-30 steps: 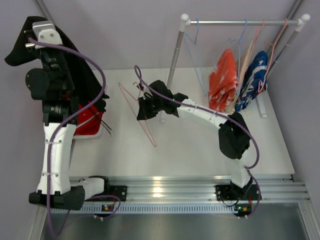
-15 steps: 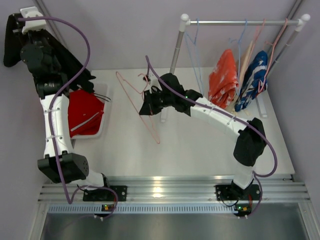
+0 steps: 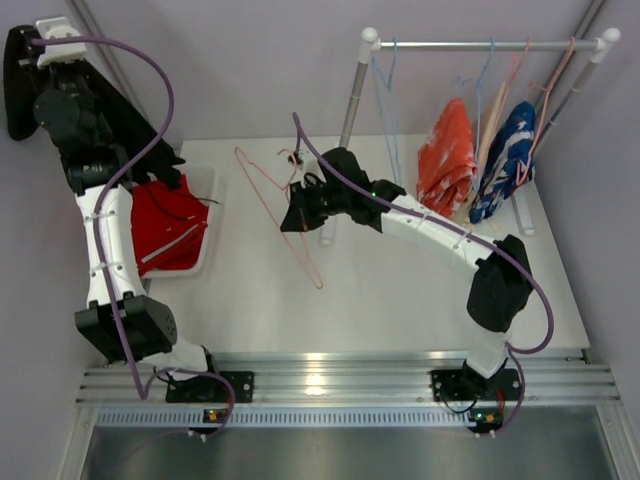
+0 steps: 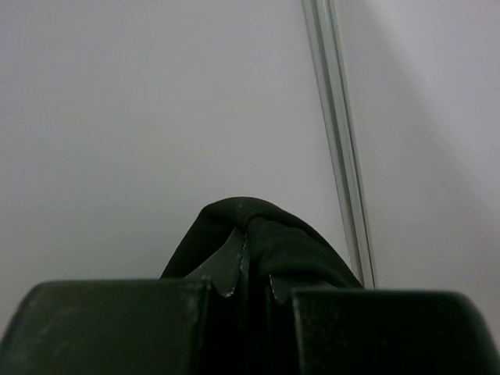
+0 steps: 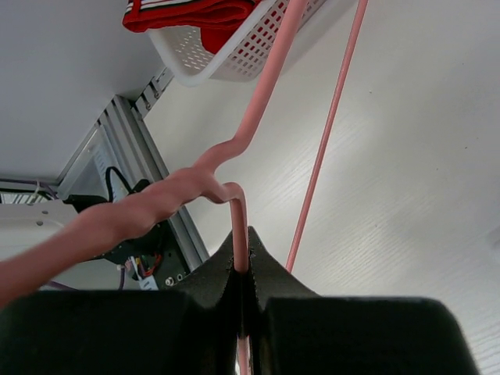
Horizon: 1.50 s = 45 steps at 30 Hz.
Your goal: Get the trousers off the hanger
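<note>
Left tool (image 4: 248,269) is clamped tight on the black trousers (image 4: 258,226), held high at the far left, close against the wall (image 4: 117,117), with little room to move. My right tool (image 5: 242,258) is closed on the pink hanger (image 5: 180,191) above the middle of the tabletop (image 3: 400,300), with open surface near and to its right. The red trousers (image 3: 165,225) lie in the white basket (image 5: 226,55) at the left edge. A rack (image 3: 480,44) stands far right, holding an orange garment (image 3: 448,160) and a blue garment (image 3: 510,160).

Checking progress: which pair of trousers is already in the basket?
The red trousers, lying in the white basket. The black trousers are not in it: they hang clamped in the left gripper.
</note>
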Available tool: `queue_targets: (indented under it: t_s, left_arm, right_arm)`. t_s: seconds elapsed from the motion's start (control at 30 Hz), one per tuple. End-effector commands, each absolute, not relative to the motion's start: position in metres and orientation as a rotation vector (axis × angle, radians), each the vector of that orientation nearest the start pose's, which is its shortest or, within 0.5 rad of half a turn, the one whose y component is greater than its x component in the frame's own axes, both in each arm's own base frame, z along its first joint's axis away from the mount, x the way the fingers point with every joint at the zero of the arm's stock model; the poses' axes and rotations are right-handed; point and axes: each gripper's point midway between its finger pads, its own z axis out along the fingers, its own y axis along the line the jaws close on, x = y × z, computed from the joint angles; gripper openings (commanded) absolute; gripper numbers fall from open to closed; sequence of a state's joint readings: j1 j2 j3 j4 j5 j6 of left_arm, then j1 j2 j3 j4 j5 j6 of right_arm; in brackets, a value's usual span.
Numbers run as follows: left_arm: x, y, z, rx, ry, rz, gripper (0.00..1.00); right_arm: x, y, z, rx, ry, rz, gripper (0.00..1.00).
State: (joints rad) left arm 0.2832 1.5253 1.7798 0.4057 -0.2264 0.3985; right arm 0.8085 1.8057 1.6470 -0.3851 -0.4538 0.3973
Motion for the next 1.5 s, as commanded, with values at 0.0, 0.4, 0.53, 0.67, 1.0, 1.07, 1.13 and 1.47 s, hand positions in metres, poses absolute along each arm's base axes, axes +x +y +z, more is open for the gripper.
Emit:
queue_targets:
  t_s: [0.0,0.4,0.53,0.67,1.0,1.07,1.13,1.47]
  left_arm:
    - [0.398,0.154,0.639,-0.063,0.835,0.658,0.00]
    - [0.448,0.142,0.491,0.096,1.137,0.569,0.00]
    - [0.464,0.152,0.472,0.066,1.186,0.567,0.00]
    - [0.473,0.167,0.443,0.036,1.252,0.624,0.00]
    - [0.418,0.163,0.321,0.078,1.625,0.621,0.00]
    - [0.392,0.170,0.290,0.027,1.761,0.658,0.00]
    - [0.372,0.175,0.258,-0.009,1.881,0.663,0.00]
    - [0.316,0.144,0.155,0.044,2.254,0.393,0.39]
  right_arm:
    - [0.288,0.431,0.258,-0.745,2.105,1.191,0.00]
    - [0.284,0.413,0.252,-0.698,2.139,1.193,0.00]
    - [0.287,0.403,0.254,-0.680,2.138,1.188,0.00]
    - [0.288,0.399,0.257,-0.667,2.133,1.187,0.00]
    - [0.272,0.384,0.272,-0.687,2.094,1.195,0.00]
    - [0.267,0.380,0.270,-0.692,2.096,1.196,0.00]
    - [0.260,0.374,0.279,-0.700,2.070,1.200,0.00]
    - [0.229,0.345,0.313,-0.727,1.955,1.204,0.00]
